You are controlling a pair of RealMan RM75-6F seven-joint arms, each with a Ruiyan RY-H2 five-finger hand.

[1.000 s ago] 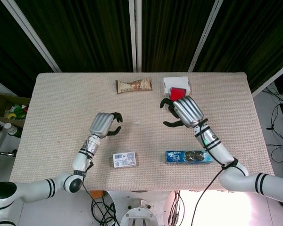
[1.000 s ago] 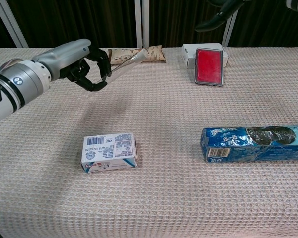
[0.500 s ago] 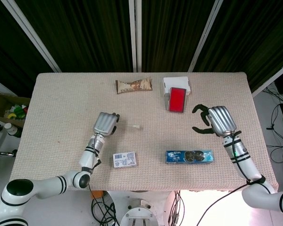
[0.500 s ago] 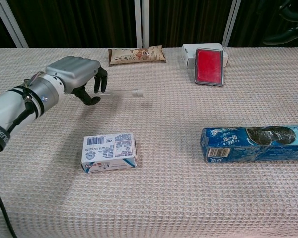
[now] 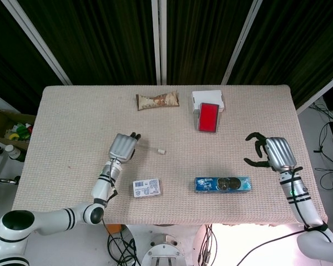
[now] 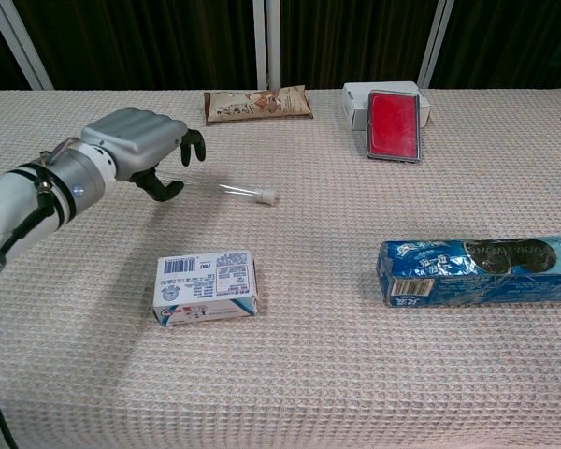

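Observation:
A thin clear tube with a white cap lies slanted on the woven tablecloth. My left hand is at its bare end, with the fingers curled over it and the thumb under it. Whether it still pinches the tube is unclear. My right hand hovers by the table's right edge, fingers spread and holding nothing. It is nearest the blue biscuit pack. In the chest view only a dark fingertip shows at the right border.
A small white carton lies in front of my left hand. At the back are a brown snack bag and a red case leaning on a white box.
My left hand has lowered the tube from the air until its capped end rests on the cloth. My right hand has drawn back from the red case to the table's right edge.

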